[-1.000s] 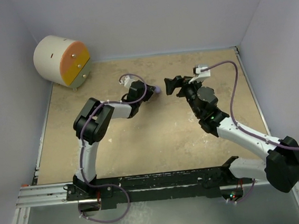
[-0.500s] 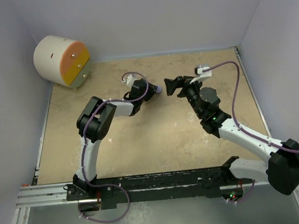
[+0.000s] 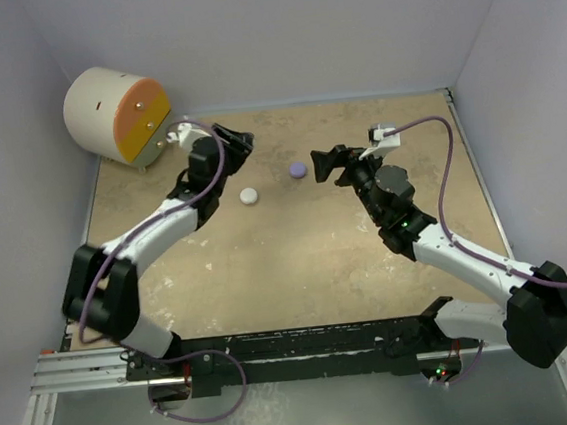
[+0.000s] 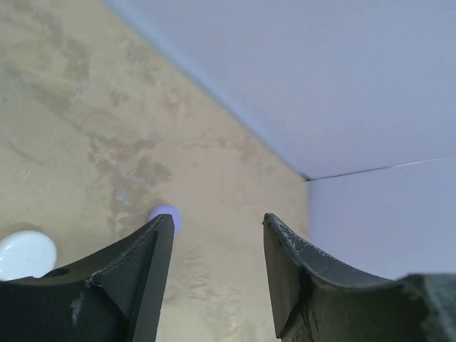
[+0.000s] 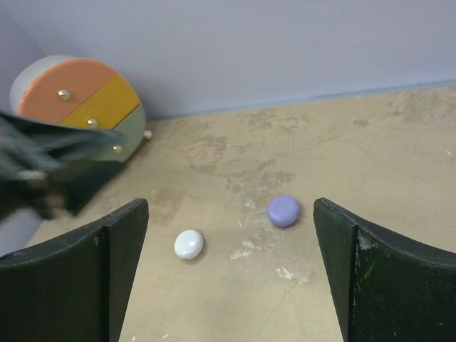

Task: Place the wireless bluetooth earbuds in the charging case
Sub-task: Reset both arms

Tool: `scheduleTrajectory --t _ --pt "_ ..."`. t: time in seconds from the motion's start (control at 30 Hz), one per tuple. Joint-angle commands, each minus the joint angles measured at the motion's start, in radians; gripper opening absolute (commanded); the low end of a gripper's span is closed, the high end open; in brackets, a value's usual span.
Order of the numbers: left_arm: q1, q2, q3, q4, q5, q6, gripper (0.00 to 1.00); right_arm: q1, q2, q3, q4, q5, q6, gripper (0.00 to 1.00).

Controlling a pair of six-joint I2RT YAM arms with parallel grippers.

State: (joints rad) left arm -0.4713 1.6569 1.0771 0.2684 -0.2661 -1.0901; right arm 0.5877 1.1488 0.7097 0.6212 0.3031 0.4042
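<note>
Left gripper (image 3: 233,141), upper left of the top view, holds its fingers (image 4: 142,263) moderately parted, gripping and touching nothing; right gripper (image 3: 320,163), right of centre, gapes wider, likewise bare; lilac case (image 3: 298,170) lies just left of its tips; white case (image 3: 249,196) lies further left on the table (image 3: 298,261).

White charging case (image 3: 249,196), lilac charging case (image 3: 298,170): round, lying flat, near, not touching.
</note>
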Motion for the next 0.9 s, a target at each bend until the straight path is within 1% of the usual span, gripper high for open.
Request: scheduleTrajectory --t 0.0,0.07,0.17,0.27,0.37,0.5,0.57,0.7,0.87 --pt "-0.004 -0.336 -0.135 -0.110 -0.157 0.079 0.52 -0.010 0.011 0.018 -0.046 0.136 0.129 1.00" --pt "-0.003 -0.487 -0.224 -0.158 -0.230 0.087 0.53 -0.019 -0.004 -0.003 -0.068 0.198 0.192 1.00" --pt "-0.002 -0.704 -0.320 -0.269 -0.356 0.102 0.56 -0.055 -0.031 -0.039 -0.069 0.230 0.255 1.00" --pt "-0.002 -0.867 -0.354 -0.424 -0.478 0.125 0.57 -0.119 -0.036 -0.053 -0.066 0.205 0.250 1.00" --pt "-0.001 -0.981 -0.355 -0.558 -0.603 0.159 0.58 -0.177 -0.018 -0.035 -0.087 0.174 0.227 1.00" --pt "0.000 -1.054 -0.327 -0.742 -0.827 0.183 0.61 -0.240 -0.033 -0.042 -0.087 0.185 0.219 1.00" --pt "0.000 -1.077 -0.319 -0.800 -0.905 0.186 0.62 -0.267 -0.047 -0.063 -0.070 0.168 0.224 1.00" --pt "0.000 -1.073 -0.314 -0.813 -0.928 0.195 0.64 -0.279 -0.021 -0.068 -0.034 0.101 0.227 1.00" --pt "0.000 -1.043 -0.317 -0.783 -0.889 0.198 0.65 -0.279 0.019 -0.055 -0.032 0.064 0.222 1.00"
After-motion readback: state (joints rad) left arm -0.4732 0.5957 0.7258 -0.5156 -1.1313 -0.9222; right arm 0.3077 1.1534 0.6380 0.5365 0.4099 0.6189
